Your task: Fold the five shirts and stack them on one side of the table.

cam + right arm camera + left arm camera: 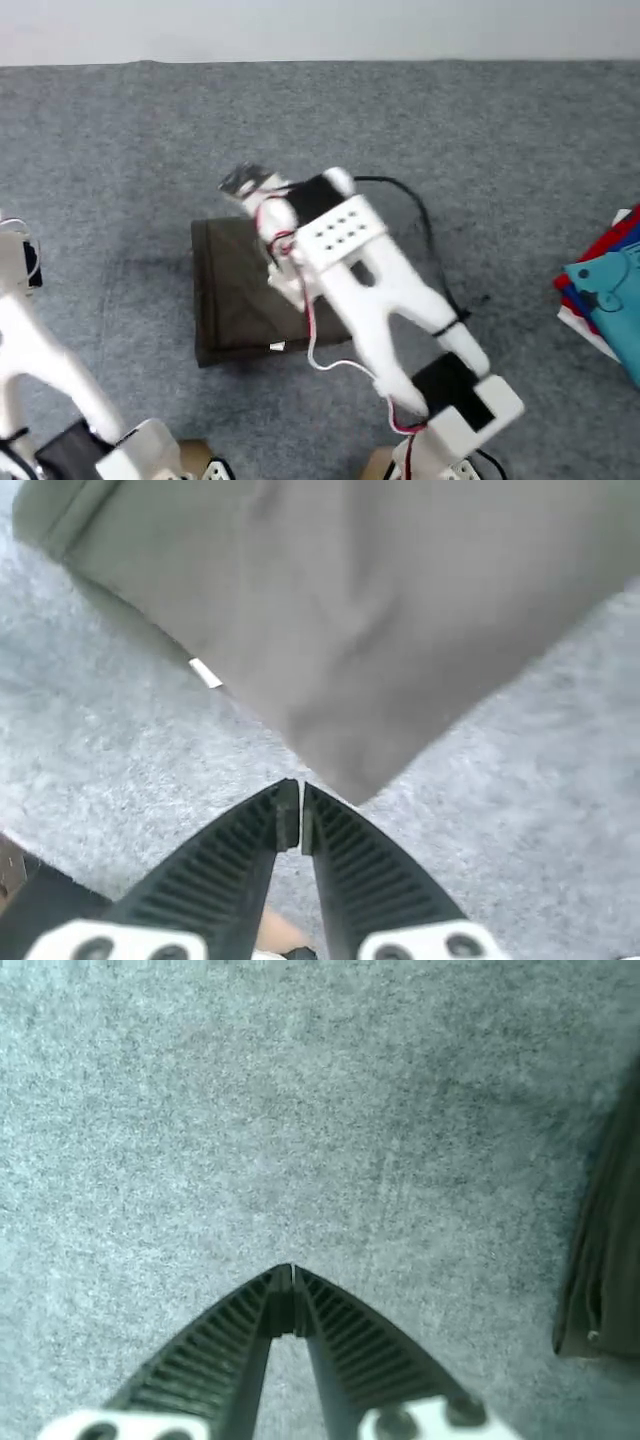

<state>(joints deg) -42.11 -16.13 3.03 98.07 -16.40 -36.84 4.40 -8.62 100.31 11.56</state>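
Olive folded shirt (230, 300) is lying on the surface (480, 150); both arms' jaws are sitting closed, empty. Right jaws should be opening wide, pinching all layers.

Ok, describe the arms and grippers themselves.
The left arm and right arm are white plastic with black motor blocks. The right one carries a plate of small holes, red and white wires and a black cable. The left gripper and right gripper have black ribbed tapering fingers on white mounts.
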